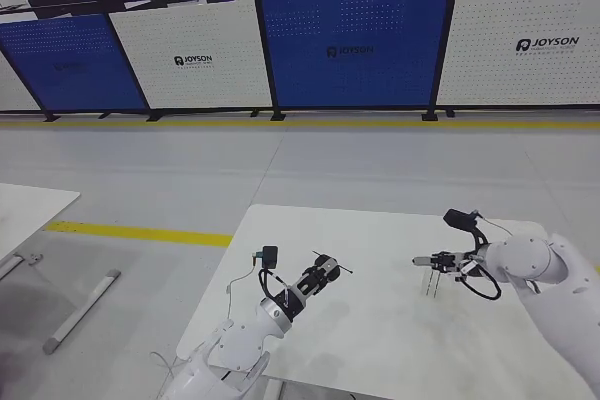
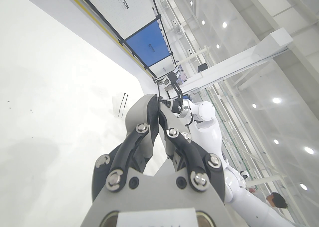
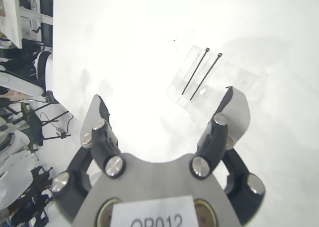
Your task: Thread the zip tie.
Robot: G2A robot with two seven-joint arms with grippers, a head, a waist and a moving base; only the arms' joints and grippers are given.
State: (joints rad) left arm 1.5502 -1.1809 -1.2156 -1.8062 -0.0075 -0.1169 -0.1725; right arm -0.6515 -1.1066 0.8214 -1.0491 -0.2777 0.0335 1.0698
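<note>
Black ribbed pads of the left gripper are pressed flat together, with no gap between them. In the top view a single thin black zip tie crosses this gripper's tip, pinched near its middle so that a short length sticks out on either side. It is held up off the white table, over the side nearer the left arm.

Steel-backed fingers of the right gripper stand spread wide apart and grip nothing. In the top view this gripper sits over the table's right half, close to the other ties and pointing toward the left arm.

Counted, there are three zip ties: the one clamped in the left gripper and two loose ones. The first loose tie and the second loose tie rest side by side, parallel and slightly apart, with their square heads at the same end. Both lie on one clear plate set on the table, just beyond the right gripper's open fingers. The nearer fingertip is well above the plate and does not touch its edge. The held tie and the pair on the plate are well apart.
</note>
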